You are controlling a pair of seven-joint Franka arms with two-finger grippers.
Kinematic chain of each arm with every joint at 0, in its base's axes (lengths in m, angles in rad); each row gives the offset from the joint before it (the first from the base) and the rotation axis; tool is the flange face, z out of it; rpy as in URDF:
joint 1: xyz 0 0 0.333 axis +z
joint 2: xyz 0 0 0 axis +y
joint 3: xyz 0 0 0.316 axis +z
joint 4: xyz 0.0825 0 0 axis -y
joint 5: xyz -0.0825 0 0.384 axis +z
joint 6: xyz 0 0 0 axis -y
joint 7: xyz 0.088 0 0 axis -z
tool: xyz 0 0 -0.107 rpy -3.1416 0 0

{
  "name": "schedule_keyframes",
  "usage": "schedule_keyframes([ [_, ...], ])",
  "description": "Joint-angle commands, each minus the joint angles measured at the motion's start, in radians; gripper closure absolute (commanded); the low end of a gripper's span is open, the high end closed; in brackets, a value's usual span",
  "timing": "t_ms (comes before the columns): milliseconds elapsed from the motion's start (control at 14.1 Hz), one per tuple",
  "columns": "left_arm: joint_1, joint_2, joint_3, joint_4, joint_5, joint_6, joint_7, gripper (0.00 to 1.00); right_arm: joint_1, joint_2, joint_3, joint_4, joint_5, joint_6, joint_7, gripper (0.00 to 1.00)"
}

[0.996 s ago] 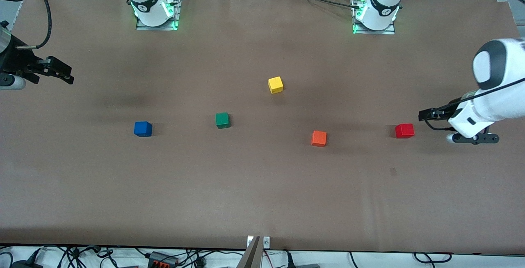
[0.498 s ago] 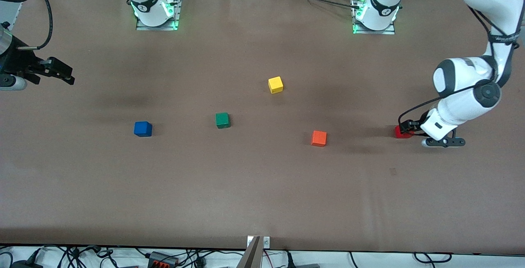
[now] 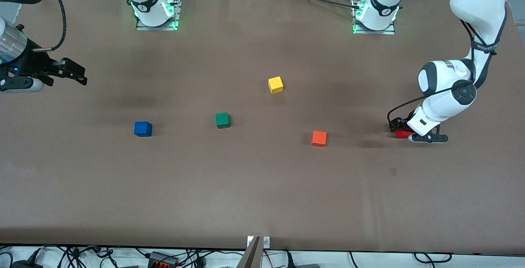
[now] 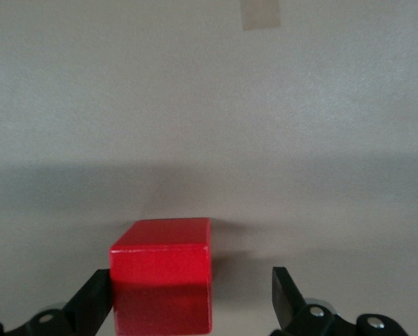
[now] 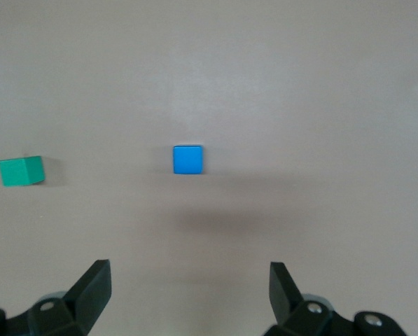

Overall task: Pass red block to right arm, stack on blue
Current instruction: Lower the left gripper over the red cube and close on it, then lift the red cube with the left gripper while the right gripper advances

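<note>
Left gripper [image 3: 397,125] now down around red block [image 4: 162,276].

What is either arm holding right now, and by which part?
Nothing is held. The left gripper is down around the red block with jaws open, one touching its side. The right gripper moves open high over the table, well short of the blue cube.
</note>
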Motion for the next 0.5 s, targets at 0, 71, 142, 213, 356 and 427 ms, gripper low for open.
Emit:
schedule_keyframes([
  [0,0.010,0.008,-0.003,-0.010,-0.001,0.035,0.029,0.11,0.021,0.020,0.000,-0.004,0.051,-0.009,0.009,0.00],
  [71,0.010,0.009,-0.004,-0.010,-0.001,0.035,0.029,0.24,0.050,0.024,0.000,-0.006,0.054,-0.009,0.012,0.00],
  [142,0.010,0.014,-0.004,-0.010,-0.001,0.035,0.029,0.38,0.071,0.028,0.000,-0.007,0.056,-0.020,0.015,0.00],
  [213,0.013,0.017,-0.004,-0.008,-0.001,0.035,0.029,0.58,0.079,0.030,0.000,-0.006,0.056,-0.028,0.015,0.00],
  [356,0.013,0.015,-0.004,-0.007,-0.001,0.034,0.030,0.76,0.084,0.039,0.000,0.002,0.057,-0.049,0.007,0.00],
  [427,0.013,0.005,-0.004,-0.005,-0.001,0.029,0.032,0.81,0.091,0.048,0.002,0.007,0.073,-0.061,0.006,0.00],
])
